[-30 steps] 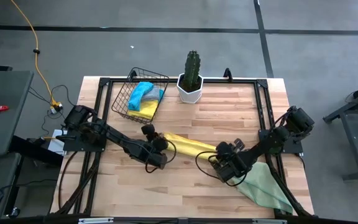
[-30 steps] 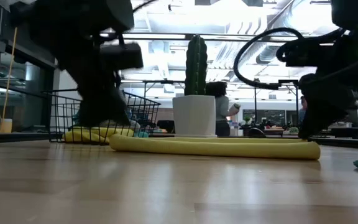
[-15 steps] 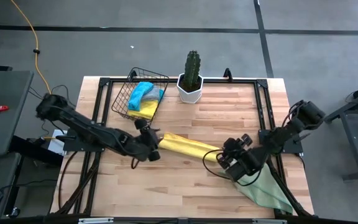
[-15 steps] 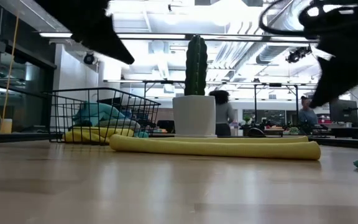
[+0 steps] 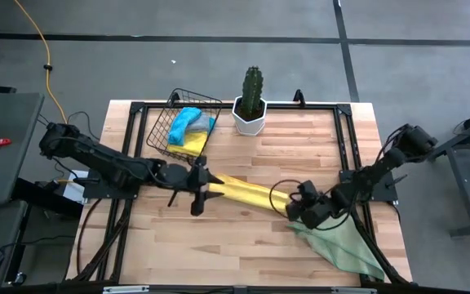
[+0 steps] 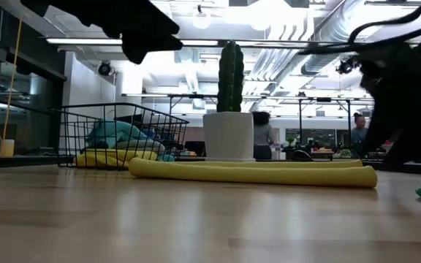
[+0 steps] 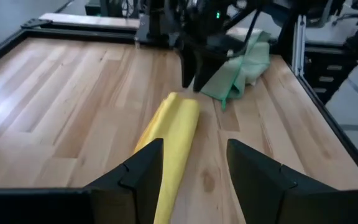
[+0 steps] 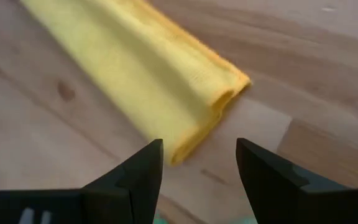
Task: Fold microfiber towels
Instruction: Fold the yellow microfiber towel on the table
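Note:
A yellow microfiber towel (image 5: 247,193), folded into a long narrow strip, lies flat on the wooden table (image 5: 243,245) near its middle. My left gripper (image 5: 202,184) hovers open above the strip's left end, and in the left wrist view the strip (image 7: 174,134) runs away from between its fingers (image 7: 194,180). My right gripper (image 5: 298,209) hangs open just off the strip's right end (image 8: 219,99). A pale green towel (image 5: 343,243) lies crumpled at the near right corner, beside the right arm. Blue and yellow towels (image 5: 188,129) lie in the wire basket (image 5: 160,131).
A cactus in a white pot (image 5: 251,106) stands at the far edge, right of the basket. A black metal frame (image 5: 349,155) runs around the table. Bare wood lies near the front edge (image 6: 196,219). People (image 6: 258,135) show in the room beyond.
Both grippers were down at the yellow strip's two ends and only the left one has come off. My left gripper has risen, tipping from pointing down toward level. My right gripper has stayed low near the strip's right end. The strip lies where it was.

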